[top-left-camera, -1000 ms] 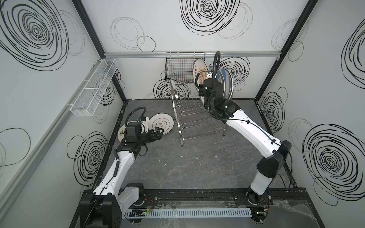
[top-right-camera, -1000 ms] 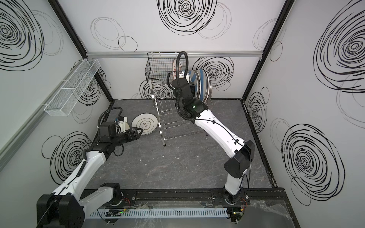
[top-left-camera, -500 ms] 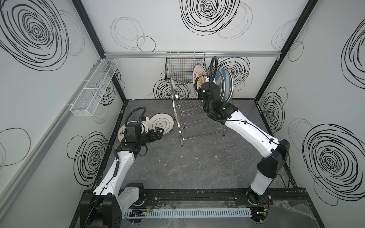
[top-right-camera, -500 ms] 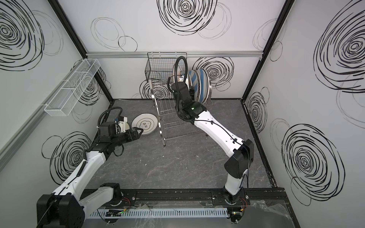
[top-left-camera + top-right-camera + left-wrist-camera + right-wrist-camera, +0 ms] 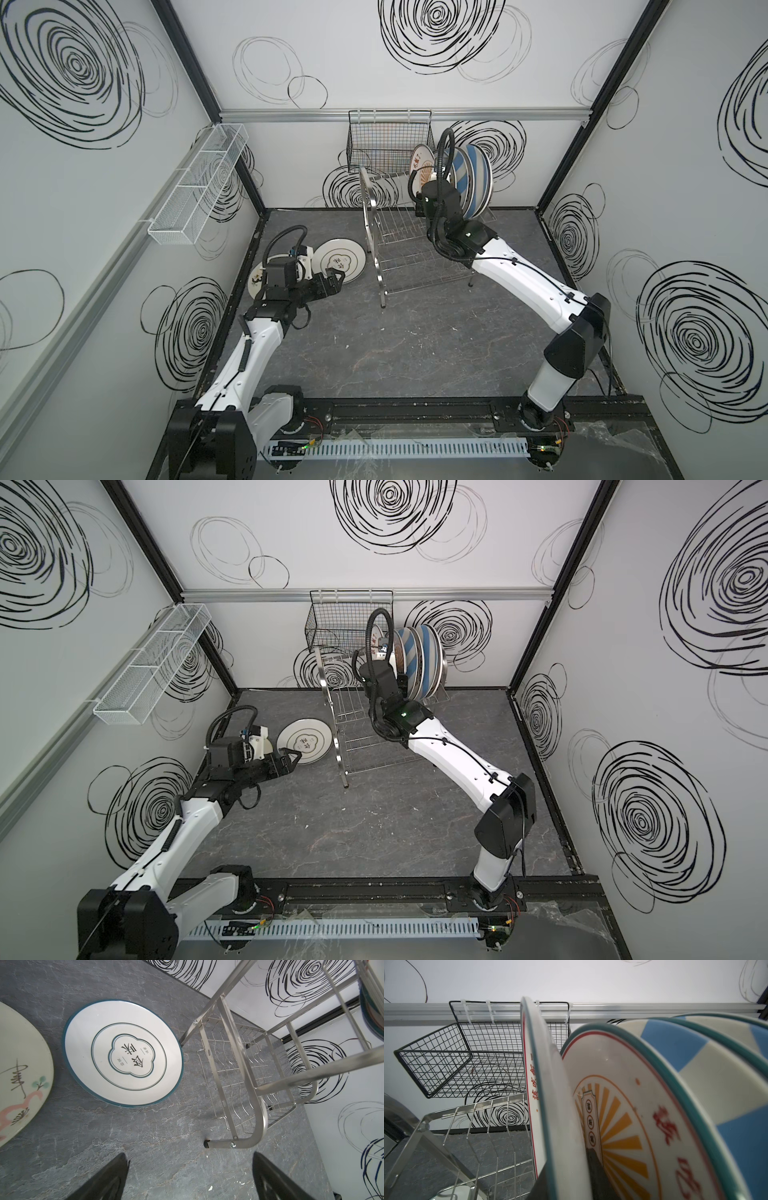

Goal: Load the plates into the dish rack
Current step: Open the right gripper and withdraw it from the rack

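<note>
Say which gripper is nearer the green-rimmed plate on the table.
Left. The left gripper is beside the green-rimmed plate; the right gripper is up at the dish rack.

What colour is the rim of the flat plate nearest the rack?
Dark teal green; the plate shows best in the left wrist view.

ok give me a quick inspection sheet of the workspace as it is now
surface: dark grey stone-look table, a few pale specks
job's things: rack stands at the back; several plates upright in its top tier, including a blue striped plate and a sunburst plate; green-rimmed plate and cream plate lie flat on the table, apart
clutter: nothing seen
grippers: left gripper open, empty, above the table near the green-rimmed plate; right gripper straddles the rim of an upright plate in the rack, grip cannot be told
cables: left hose and right hose loop over the wrists
surroundings: swirl-painted walls, black wire basket, white mesh basket
</note>
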